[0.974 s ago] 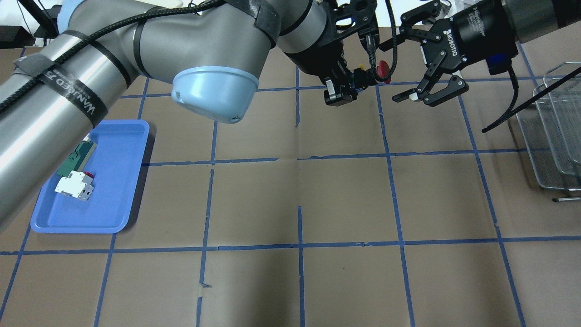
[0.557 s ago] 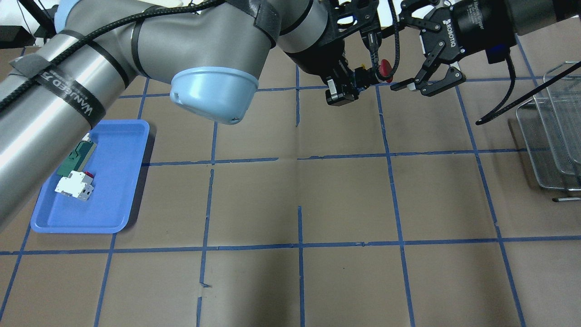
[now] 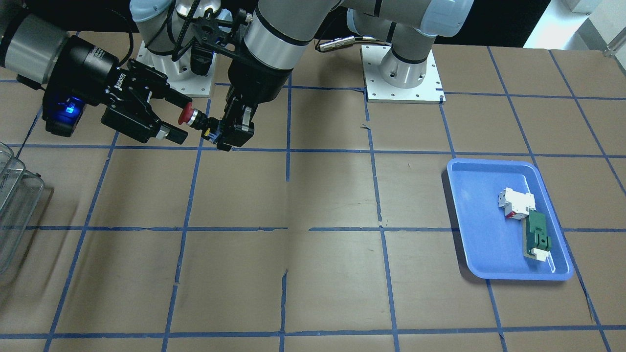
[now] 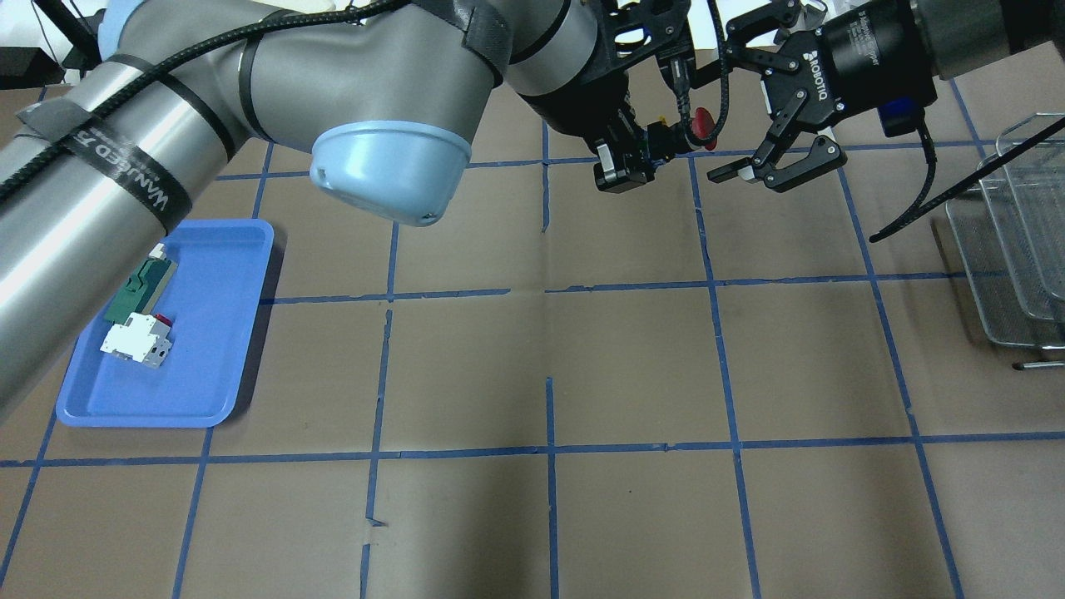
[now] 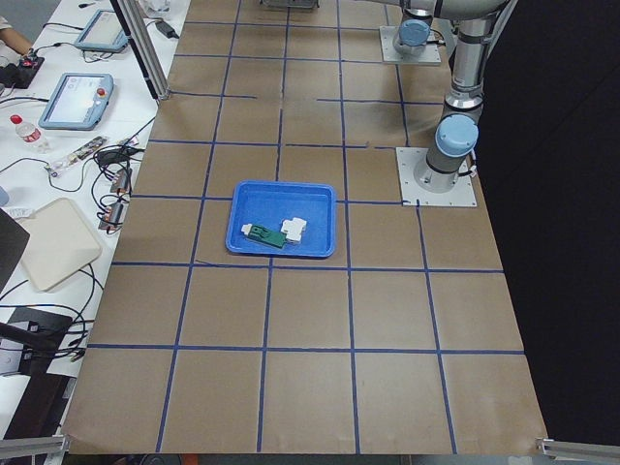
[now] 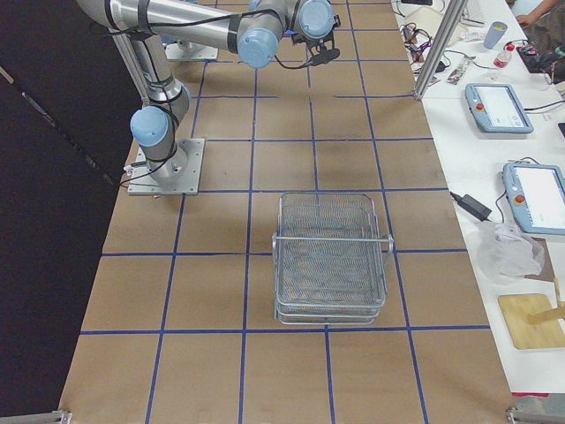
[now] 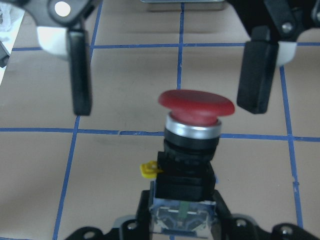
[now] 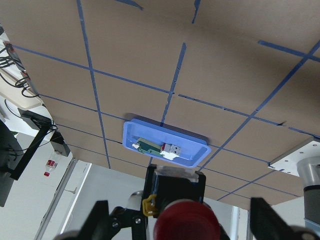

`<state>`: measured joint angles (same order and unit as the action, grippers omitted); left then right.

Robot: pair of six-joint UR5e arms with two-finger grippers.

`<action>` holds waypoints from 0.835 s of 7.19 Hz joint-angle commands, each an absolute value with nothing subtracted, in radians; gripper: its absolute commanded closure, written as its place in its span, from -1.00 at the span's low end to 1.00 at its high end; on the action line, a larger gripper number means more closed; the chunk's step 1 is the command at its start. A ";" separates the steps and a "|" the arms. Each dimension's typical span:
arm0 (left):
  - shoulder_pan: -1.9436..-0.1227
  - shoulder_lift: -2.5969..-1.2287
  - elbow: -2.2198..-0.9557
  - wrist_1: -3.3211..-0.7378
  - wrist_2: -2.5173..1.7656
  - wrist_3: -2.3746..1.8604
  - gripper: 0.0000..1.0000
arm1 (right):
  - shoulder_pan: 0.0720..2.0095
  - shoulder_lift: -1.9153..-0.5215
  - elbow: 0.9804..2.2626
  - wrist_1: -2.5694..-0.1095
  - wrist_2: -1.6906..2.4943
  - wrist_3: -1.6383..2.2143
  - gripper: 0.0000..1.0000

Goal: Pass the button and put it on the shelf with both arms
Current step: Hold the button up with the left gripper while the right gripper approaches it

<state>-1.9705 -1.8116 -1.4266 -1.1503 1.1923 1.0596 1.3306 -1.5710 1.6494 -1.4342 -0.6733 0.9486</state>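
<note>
**Q:** State of each gripper, and location of the part?

**A:** My left gripper (image 4: 636, 156) was clamped on the bluish terminal end of the small push-button (image 3: 197, 120) with the black cylindrical body. Its red mushroom cap pointed toward my other arm. My right gripper (image 4: 722, 108) stood spread wide, one finger (image 7: 80, 75) on each side of the cap, neither touching it. The button hung in the air above the brown paper-covered table (image 4: 632, 366) with its blue tape grid. It was well apart from the silvery wire-mesh tiered shelf (image 4: 1007, 274) at my right-hand end. The blue plastic tray (image 4: 212, 391) at my left held a white-and-red block (image 4: 133, 343) and a flat green-and-white part (image 4: 143, 284).

**Q:** Which step was this, what did the next move require, and what had changed?

**A:** I judged it the hand-over, at the point of acceptance; placement had not begun. The next move called for the right fingers to close squarely on the cap or the metal collar behind it. Only once that grip was firm should the left gripper let go. Against the view one second earlier, the right gripper had barely moved, its fingers already around the cap. Its jaws remained wide, and the left gripper and button had hardly shifted.
</note>
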 commanded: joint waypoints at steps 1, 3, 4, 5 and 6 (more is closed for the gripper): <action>-1.970 -1.812 -1.428 -1.150 1.192 1.060 1.00 | 1.342 -1.569 1.652 -1.414 -0.673 0.950 -1.00; -1.970 -1.815 -1.427 -1.149 1.192 1.060 1.00 | 1.347 -1.568 1.652 -1.414 -0.673 0.950 -0.98; -1.970 -1.815 -1.427 -1.150 1.192 1.060 1.00 | 1.347 -1.568 1.652 -1.414 -0.675 0.950 -0.78; -1.968 -1.815 -1.427 -1.149 1.192 1.060 1.00 | 1.347 -1.566 1.652 -1.414 -0.675 0.950 -0.57; -1.968 -1.815 -1.427 -1.150 1.192 1.060 1.00 | 1.347 -1.565 1.652 -1.413 -0.675 0.951 -0.26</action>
